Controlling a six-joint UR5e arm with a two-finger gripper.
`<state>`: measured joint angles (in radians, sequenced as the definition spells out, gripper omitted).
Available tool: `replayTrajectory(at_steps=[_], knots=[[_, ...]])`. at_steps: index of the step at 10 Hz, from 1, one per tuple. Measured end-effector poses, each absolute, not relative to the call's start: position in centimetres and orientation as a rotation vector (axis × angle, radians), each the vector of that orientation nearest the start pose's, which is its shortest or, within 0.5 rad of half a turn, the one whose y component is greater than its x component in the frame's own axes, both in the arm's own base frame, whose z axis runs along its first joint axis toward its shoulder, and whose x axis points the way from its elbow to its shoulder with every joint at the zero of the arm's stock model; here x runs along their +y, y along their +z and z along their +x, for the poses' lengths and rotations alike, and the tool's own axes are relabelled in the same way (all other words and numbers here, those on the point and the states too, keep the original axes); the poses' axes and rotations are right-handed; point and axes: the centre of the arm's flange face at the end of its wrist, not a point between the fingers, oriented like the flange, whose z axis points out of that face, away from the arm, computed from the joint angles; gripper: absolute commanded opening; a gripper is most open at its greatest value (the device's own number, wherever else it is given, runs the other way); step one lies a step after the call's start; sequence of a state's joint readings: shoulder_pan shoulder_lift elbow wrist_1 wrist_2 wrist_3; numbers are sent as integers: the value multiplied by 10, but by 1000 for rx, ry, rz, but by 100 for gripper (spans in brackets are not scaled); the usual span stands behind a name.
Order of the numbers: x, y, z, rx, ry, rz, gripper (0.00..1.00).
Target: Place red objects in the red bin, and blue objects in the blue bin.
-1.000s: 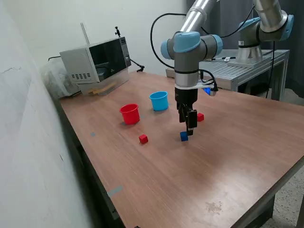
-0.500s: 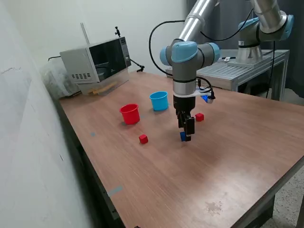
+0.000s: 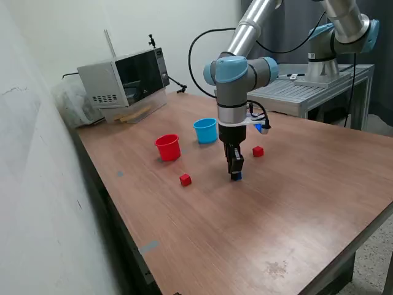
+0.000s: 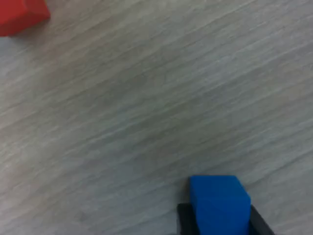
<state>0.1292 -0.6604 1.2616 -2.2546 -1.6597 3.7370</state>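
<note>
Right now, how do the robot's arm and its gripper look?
The arm has silver metal tubes and light-blue joint caps. A black cable loops beside it. At the wrist sits a white ring. The two-finger gripper is black and narrow.

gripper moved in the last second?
Yes. The gripper came down and shifted toward the exterior view's left, relative to the red cube, onto the blue cube.

No legible text, labels, brands or nos. anywhere. Grey boxy microwave oven (image 3: 124,82) w/ dark glass door has a control panel beside the door, but markings too small to read. Wrist view: no writing.
</note>
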Motion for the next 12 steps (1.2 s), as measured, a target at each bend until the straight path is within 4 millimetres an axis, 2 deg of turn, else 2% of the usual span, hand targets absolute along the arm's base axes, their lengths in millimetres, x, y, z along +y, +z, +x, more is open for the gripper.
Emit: replayTrajectory(at_steps=[2, 3, 4, 6, 8, 9, 10, 12], knots=[[-222, 120, -745, 2663, 190, -1740, 0], [-224, 140, -742, 2649, 205, -1789, 0], [-227, 168, -736, 2642, 225, -1838, 0], [-227, 233, -711, 2635, 266, -1916, 0], [-218, 277, -680, 2622, 290, -1957, 0], [-202, 288, -672, 2625, 296, -1947, 0], [-170, 290, -671, 2648, 298, -1894, 0], [-91, 284, -674, 2718, 292, -1738, 0]])
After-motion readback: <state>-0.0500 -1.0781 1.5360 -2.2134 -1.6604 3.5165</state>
